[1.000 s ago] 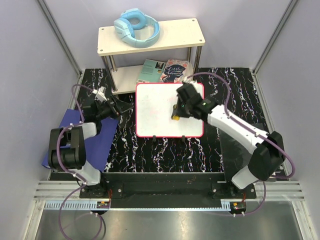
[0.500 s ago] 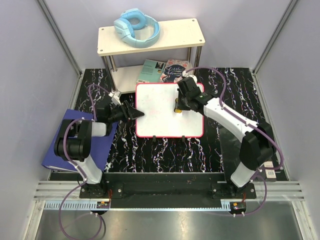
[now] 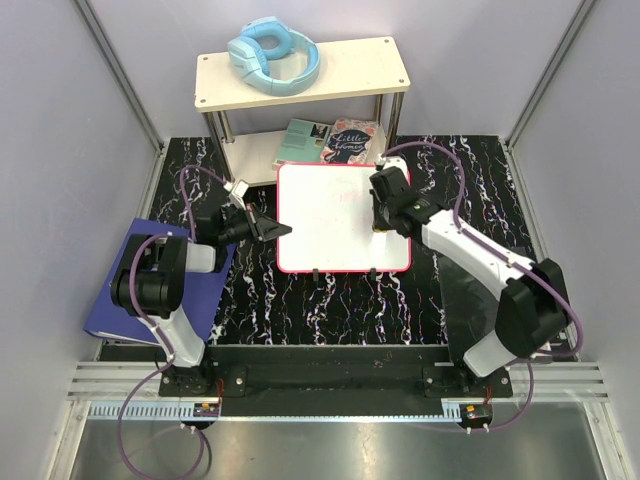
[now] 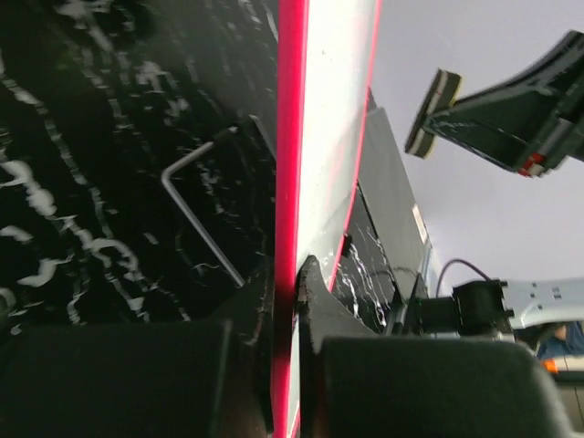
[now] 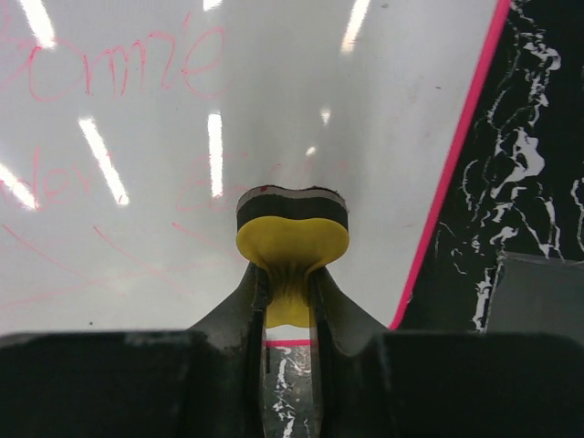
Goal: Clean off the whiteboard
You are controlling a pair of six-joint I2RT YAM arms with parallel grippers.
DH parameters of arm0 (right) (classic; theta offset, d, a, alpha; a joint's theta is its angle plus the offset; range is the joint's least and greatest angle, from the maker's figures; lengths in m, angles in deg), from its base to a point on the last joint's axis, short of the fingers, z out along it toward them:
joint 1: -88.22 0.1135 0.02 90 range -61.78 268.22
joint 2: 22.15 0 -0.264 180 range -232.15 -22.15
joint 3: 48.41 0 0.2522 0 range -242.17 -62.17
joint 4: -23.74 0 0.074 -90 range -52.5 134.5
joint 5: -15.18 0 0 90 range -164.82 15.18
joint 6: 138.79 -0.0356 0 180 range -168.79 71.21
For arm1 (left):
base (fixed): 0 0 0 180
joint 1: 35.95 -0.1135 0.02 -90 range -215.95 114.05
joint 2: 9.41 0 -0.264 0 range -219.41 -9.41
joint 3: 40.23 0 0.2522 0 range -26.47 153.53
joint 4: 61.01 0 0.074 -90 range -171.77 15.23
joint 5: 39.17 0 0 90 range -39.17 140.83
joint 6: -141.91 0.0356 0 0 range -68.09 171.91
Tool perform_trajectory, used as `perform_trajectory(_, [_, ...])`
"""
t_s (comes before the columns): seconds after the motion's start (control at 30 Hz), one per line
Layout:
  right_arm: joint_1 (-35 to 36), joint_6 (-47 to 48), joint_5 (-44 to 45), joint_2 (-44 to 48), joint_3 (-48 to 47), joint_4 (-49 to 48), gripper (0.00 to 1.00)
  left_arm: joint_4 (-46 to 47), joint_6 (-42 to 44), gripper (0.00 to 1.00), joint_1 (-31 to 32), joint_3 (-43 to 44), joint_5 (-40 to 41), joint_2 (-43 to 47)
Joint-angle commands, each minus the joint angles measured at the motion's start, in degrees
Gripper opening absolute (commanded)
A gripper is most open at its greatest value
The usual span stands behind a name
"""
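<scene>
Since the earlier frames the left hand (image 3: 283, 231) has swung in from above the blue binder (image 3: 190, 292) to the whiteboard (image 3: 335, 215) and closed. Its fingers now pinch the board's pink-red left edge, and the left wrist view shows the frame (image 4: 285, 137) clamped between the two fingertips of that hand (image 4: 294, 276).

The whiteboard has shifted a little to the right and sits slightly skewed. It is still on the dark marbled table (image 3: 330, 310), at the middle, just in front of the cream shelf (image 3: 300, 75) and the books (image 3: 330, 140) under it.

The right hand (image 3: 381, 222) has travelled from the board's centre towards its right edge. It is shut on a yellow eraser (image 5: 292, 233), holding the eraser's narrow grip between both fingers with the dark felt pad facing the board (image 5: 182, 137).

From the left wrist, the eraser (image 4: 432, 114) appears to stand just off the white surface (image 4: 333, 128), with a strip of grey wall between them.

Faint pink writing shows on the board in the right wrist view, both left of the eraser and beyond it. The light blue headphones (image 3: 272, 55) lie on the shelf top as before.
</scene>
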Motion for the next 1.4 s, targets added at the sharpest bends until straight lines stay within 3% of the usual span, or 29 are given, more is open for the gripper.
perform_trajectory(0.0, [-1.0, 4.1, 6.9, 5.8, 4.0, -5.8, 0.0, -5.6, 6.4, 0.0, 0.2, 0.1, 7.4, -0.5])
perform_trajectory(0.43, [-4.1, 8.9, 6.0, 2.5, 11.5, -17.1, 0.0, -13.4, 11.7, 0.0, 0.2, 0.4, 10.5, 0.6])
perform_trajectory(0.83, [-3.8, 13.4, -15.0, -3.1, 12.0, -24.6, 0.0, -18.7, 16.0, 0.0, 2.0, 1.9, 11.3, 2.9])
perform_trajectory(0.97, [0.5, 14.3, -15.7, -3.6, 11.6, -25.9, 0.0, -19.6, 16.5, 0.0, 3.0, 2.3, 11.3, 2.5])
perform_trajectory(1.13, [6.5, 14.8, -12.1, -12.1, 3.4, -20.7, 0.0, -20.7, 17.3, 0.0, 3.7, 2.3, 11.3, 2.9])
perform_trajectory(1.37, [14.8, 12.4, -5.1, -27.7, -20.4, -5.9, 0.0, -22.9, 18.6, 0.0, 4.0, 2.3, 12.0, 4.4])
